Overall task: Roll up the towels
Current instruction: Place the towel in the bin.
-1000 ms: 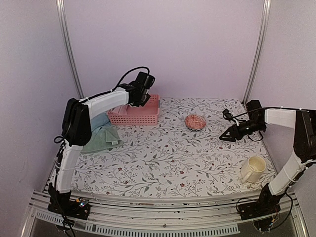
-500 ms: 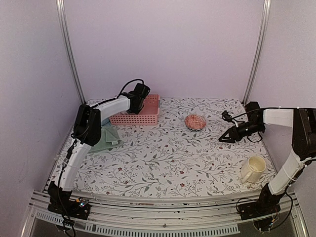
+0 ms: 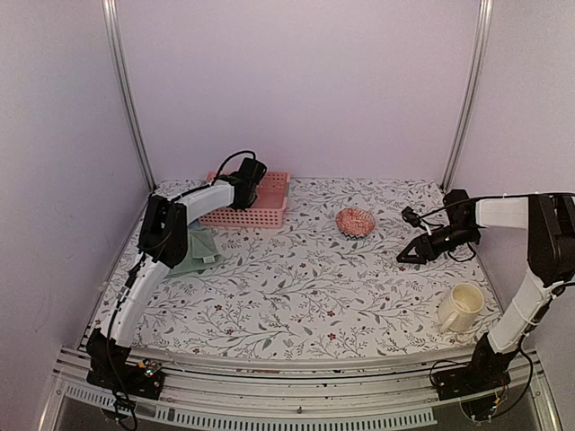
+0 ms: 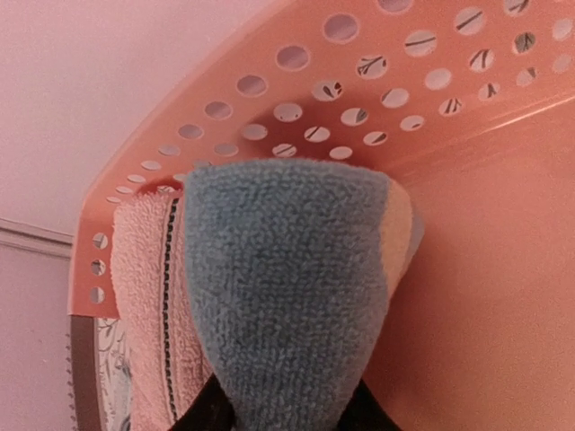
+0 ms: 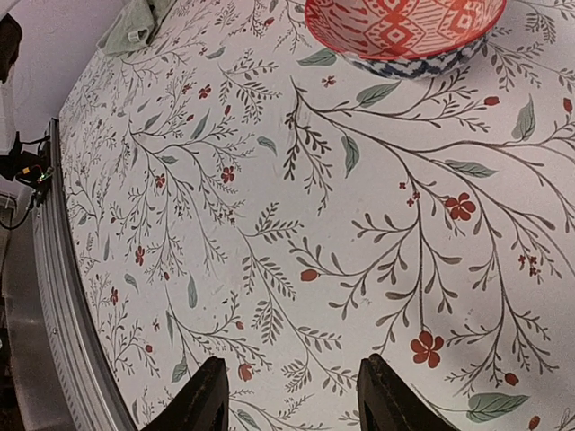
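My left gripper (image 4: 287,417) is shut on a rolled blue towel (image 4: 287,287), which fills the space between its black fingers. It holds the roll inside the pink basket (image 4: 467,233), next to a pink towel (image 4: 148,296) lying against the perforated wall. Seen from the top, the left gripper (image 3: 247,180) dips into the basket (image 3: 265,214) at the back left. A sage green towel (image 3: 193,256) lies crumpled on the table under the left arm. My right gripper (image 3: 404,256) stands open low over the flowered tablecloth at the right, with nothing between its fingers (image 5: 207,395).
A red patterned bowl (image 3: 356,221) sits just left of the right gripper and fills the top of the right wrist view as well, bowl (image 5: 404,27). A cream mug (image 3: 461,307) stands near the front right. Metal posts and walls close in the table's sides.
The left arm has stretched out and lowered its gripper, with the blue towel, from above the basket down into it. The right gripper has barely moved.
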Controlling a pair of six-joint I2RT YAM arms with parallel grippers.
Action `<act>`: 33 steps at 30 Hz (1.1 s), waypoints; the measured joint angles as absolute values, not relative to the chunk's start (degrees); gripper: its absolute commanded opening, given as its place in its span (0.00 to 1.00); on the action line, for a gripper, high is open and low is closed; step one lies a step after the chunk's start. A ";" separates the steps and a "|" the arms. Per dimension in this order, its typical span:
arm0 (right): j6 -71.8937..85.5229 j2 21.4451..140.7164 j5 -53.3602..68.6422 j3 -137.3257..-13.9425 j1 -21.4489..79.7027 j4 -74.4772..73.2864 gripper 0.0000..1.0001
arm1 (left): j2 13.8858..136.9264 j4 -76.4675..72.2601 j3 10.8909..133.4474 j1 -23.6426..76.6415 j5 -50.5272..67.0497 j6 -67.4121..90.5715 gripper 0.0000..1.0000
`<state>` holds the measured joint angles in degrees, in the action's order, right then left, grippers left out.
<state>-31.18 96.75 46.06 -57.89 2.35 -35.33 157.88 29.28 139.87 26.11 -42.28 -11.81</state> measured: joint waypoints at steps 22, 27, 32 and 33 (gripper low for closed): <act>-31.90 97.89 47.20 -57.89 2.35 -36.25 0.52 | 154.28 30.72 137.14 24.36 -31.51 -3.36 0.86; -32.03 98.02 47.29 -57.89 2.35 -36.47 0.51 | 152.44 30.85 137.08 23.90 -30.37 -2.98 0.88; -32.16 98.02 47.31 -57.89 2.35 -36.64 0.51 | 150.32 30.83 136.94 23.83 -29.17 -2.92 0.88; -32.16 98.04 47.31 -57.89 2.35 -36.69 0.51 | 149.91 30.79 136.92 23.83 -29.02 -2.92 0.88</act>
<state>-32.16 98.04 47.31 -57.89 2.35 -36.69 149.91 30.79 136.92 23.83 -29.02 -2.92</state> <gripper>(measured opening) 0.515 0.881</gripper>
